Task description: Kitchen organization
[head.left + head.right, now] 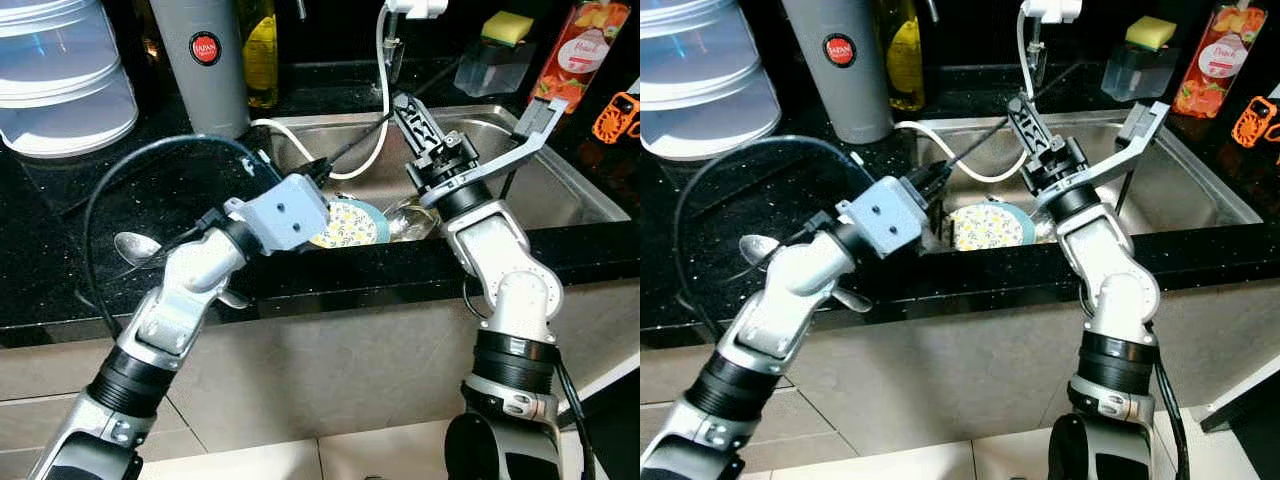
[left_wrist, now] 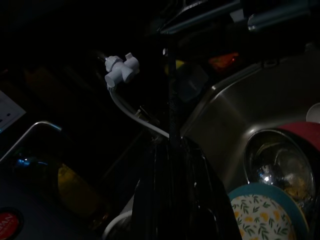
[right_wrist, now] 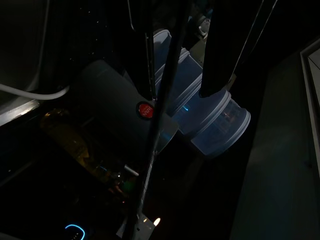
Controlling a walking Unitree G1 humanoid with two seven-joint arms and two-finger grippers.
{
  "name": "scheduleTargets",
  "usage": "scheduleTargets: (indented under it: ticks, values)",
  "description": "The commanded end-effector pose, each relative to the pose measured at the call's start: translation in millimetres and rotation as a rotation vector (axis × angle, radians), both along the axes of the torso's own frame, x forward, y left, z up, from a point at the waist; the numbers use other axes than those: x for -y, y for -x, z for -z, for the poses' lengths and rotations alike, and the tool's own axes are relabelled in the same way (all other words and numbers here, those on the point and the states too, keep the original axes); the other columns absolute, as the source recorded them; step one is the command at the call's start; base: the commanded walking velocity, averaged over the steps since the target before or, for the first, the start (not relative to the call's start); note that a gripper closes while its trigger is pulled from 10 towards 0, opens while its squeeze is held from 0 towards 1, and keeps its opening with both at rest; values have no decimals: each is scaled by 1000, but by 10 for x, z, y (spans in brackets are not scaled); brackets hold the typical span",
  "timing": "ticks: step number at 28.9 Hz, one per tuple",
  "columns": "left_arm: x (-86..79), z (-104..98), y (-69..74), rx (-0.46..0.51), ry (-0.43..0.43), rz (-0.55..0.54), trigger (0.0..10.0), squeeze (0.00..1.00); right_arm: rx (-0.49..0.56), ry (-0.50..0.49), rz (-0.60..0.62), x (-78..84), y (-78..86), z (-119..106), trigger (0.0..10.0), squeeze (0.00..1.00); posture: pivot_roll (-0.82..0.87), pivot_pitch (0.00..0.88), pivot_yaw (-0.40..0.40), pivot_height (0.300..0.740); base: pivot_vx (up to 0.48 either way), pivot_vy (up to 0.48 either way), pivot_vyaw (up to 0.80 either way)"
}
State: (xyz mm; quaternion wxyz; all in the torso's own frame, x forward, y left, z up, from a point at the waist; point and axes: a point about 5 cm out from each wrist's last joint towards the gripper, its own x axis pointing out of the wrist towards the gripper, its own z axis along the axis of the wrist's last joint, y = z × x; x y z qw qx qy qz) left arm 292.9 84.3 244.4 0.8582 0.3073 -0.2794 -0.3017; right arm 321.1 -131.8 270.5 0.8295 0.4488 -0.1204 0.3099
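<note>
My left gripper [image 1: 318, 171] reaches over the sink's left rim and is shut on a thin black stick [image 1: 360, 142]. The stick slants up and away toward the tap hose. My right gripper [image 1: 475, 104] is raised above the sink [image 1: 560, 190] and stands partly open, with one black finger [image 1: 415, 125] beside the stick's middle. In the right wrist view the stick [image 3: 162, 95] runs between the two spread fingers; I cannot tell if they touch it. A floral plate with a teal rim [image 1: 345, 223] and a glass bowl [image 1: 410, 218] lie in the sink below.
On the black counter to the left lie a metal spoon [image 1: 135, 245], a grey flask [image 1: 200, 60] and stacked clear containers [image 1: 60, 80]. A white hose [image 1: 381, 90] hangs from the tap. Behind the sink stand a sponge holder [image 1: 500, 45] and a juice carton [image 1: 580, 50].
</note>
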Motion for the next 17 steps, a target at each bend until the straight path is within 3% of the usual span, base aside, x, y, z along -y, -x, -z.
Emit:
scheduleTargets:
  ticks: [1, 11, 12, 13, 14, 17]
  values:
    - [6, -23, 2, 16, 12, -4, 10000, 0, -20, 15, 9, 0, -14, 49, 10000, 0, 72, 0, -7, 740, 0, 0, 0]
    - [3, 27, 4, -6, -2, -1, 10000, 0, -16, 16, 10, -2, -16, 44, 10000, 0, 71, 0, -7, 740, 0, 0, 0]
    - [2, 38, 3, -9, -5, -2, 10000, 0, -14, 15, 10, 1, -15, 44, 2745, 0, 71, 0, -6, 740, 0, 0, 0]
    - [2, 38, 3, -9, -5, -2, 10000, 0, -14, 15, 10, 1, -15, 44, 2745, 0, 71, 0, -6, 740, 0, 0, 0]
    - [2, 47, 2, -12, -7, -2, 10000, 0, -13, 11, 11, 4, -12, 43, 0, 0, 71, 0, -6, 740, 0, 0, 0]
    - [2, 53, 0, -14, -9, -4, 10000, 0, -10, 5, 10, 7, -7, 40, 0, 0, 72, 0, -6, 740, 0, 0, 0]
